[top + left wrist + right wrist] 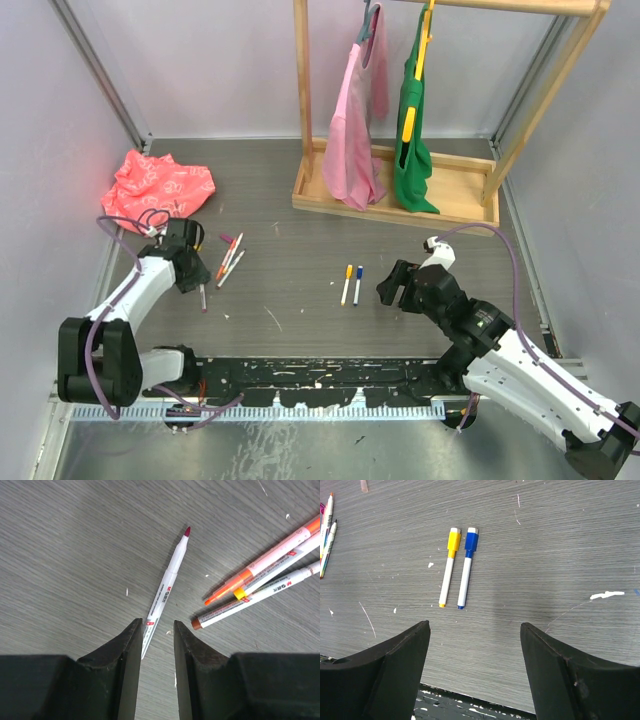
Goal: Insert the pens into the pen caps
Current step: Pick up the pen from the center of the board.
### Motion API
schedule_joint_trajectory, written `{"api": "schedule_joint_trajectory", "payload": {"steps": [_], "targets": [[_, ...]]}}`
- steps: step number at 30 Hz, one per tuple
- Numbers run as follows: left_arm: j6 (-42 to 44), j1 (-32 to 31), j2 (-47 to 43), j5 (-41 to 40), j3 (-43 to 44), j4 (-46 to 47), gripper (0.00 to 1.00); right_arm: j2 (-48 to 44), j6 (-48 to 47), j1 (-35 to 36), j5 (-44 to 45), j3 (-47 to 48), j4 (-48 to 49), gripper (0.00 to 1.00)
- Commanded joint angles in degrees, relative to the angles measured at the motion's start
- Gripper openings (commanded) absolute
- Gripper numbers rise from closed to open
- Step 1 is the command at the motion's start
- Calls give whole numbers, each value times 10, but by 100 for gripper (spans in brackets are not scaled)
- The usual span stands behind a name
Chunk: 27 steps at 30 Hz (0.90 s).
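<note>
An uncapped red-tipped pen (167, 587) lies on the grey table, also seen in the top view (203, 297). My left gripper (156, 625) hovers over its back end, jaws a narrow gap apart, holding nothing; in the top view the left gripper (197, 282) is at the left. A cluster of pens (230, 258) lies just right of it, including an orange pen (265, 562) and a brown-ended pen (255, 597). A yellow-capped pen (449, 567) and a blue-capped pen (466, 567) lie side by side mid-table. My right gripper (475, 627) is wide open and empty, to their right in the top view (388, 290).
A pink cloth (158, 185) lies at the back left. A wooden rack (395, 190) with pink and green garments stands at the back right. A black strip (320, 375) runs along the near edge. Metal frame posts stand at the corners.
</note>
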Motion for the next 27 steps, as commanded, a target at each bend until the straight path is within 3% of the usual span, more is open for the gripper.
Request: {"api": "schedule_joint_trajectory", "payload": {"steps": [1,12,17,21,27], "targets": [[3,12,17,11,7,40,32,-8,-8,-2,-4,16,19,78],[-7,43,106,60,8,62,27,-13,-8,-2,-3,20,11,78],[-8,52,126,69,13,64,14,-14,-8,-2,-1,21,10,78],[-9,55,116,65,12,61,3,-11,-10,-2,1,23,10,78],[7,55,43,37,36,21,0,-12,-11,-2,5,29,6,78]]}}
